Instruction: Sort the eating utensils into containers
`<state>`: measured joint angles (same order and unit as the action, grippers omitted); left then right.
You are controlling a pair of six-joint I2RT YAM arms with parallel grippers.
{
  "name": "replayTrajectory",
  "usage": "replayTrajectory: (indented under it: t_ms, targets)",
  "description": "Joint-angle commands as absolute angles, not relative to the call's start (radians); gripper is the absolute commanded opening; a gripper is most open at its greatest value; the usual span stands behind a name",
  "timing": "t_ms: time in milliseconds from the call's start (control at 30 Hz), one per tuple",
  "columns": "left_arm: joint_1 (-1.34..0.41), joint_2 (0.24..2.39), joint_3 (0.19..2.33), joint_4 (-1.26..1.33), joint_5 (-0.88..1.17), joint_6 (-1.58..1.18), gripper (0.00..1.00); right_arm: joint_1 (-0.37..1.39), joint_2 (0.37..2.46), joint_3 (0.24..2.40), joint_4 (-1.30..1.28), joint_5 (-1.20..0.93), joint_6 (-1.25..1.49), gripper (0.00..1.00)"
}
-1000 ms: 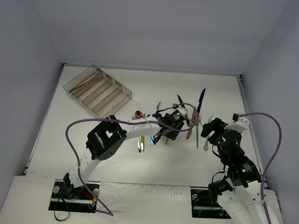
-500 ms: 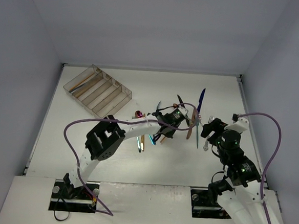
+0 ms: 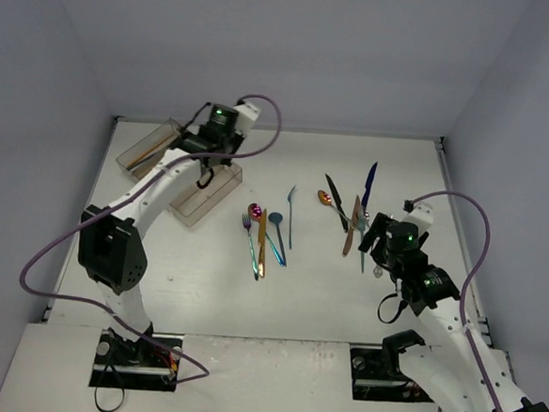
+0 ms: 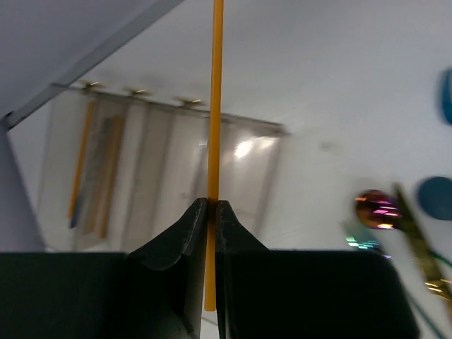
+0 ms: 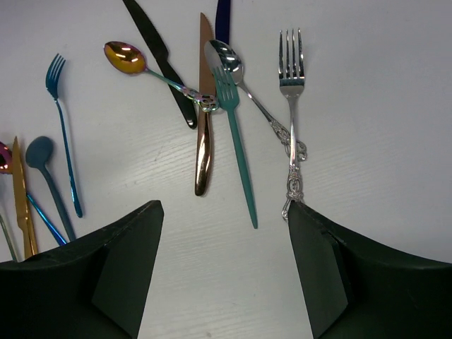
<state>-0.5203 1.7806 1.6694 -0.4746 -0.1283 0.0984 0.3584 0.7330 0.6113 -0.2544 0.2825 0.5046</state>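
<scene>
Left gripper (image 4: 210,206): jaws pinched on a thin gold chopstick (image 4: 217,106). Only the left wrist view shows this; from the top view the left gripper (image 3: 202,163) hangs over the clear tray (image 3: 217,194) at the far left of the table, and the stick can't be made out. In the wrist view the chopstick's long axis runs straight out from the fingertips and off the top of frame, roughly parallel to the dividers of the tray (image 4: 247,169). A few gold sticks (image 4: 81,159) lie in the leftmost compartments. Right gripper (image 5: 224,206): jaws wide, holding nothing, above the table right of centre. Just beyond it are the silver fork (image 5: 291,92), teal fork (image 5: 236,141) and copper knife (image 5: 205,106), tips pointing away from the gripper. The top view blurs these.
</scene>
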Motion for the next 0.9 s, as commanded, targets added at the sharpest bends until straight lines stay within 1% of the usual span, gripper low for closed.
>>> replayTrajectory:
  t_ms: [0, 133, 200, 367, 467, 600, 700, 833, 867]
  targets:
    - [-0.318, 1.783, 1.727, -0.495, -0.09, 0.386, 0.0, 0.353, 0.802, 0.665, -0.17, 0.292, 0.475, 0.69]
    - [-0.135, 1.86, 1.785, -0.462, 0.002, 0.429, 0.0, 0.353, 0.883, 0.679, -0.137, 0.274, 0.471, 0.69]
    - [-0.074, 1.911, 1.828, -0.442, 0.039, 0.446, 0.0, 0.353, 0.934, 0.69, -0.124, 0.251, 0.464, 0.69]
    - [0.003, 2.066, 1.966, -0.441, 0.047, 0.556, 0.0, 0.353, 1.045, 0.734, -0.108, 0.239, 0.439, 0.68]
    - [0.039, 2.121, 2.029, -0.452, 0.04, 0.578, 0.0, 0.351, 1.11, 0.764, -0.1, 0.236, 0.436, 0.68]
    - [0.068, 2.156, 2.017, -0.446, 0.044, 0.588, 0.0, 0.351, 1.168, 0.787, -0.093, 0.222, 0.441, 0.68]
    - [0.096, 2.151, 1.943, -0.396, 0.038, 0.586, 0.01, 0.35, 1.187, 0.791, -0.087, 0.21, 0.445, 0.68]
    - [0.131, 2.132, 1.874, -0.311, 0.076, 0.554, 0.24, 0.35, 1.191, 0.788, -0.078, 0.202, 0.451, 0.68]
    - [0.136, 2.128, 1.863, -0.3, 0.089, 0.548, 0.28, 0.351, 1.189, 0.786, -0.078, 0.197, 0.454, 0.68]
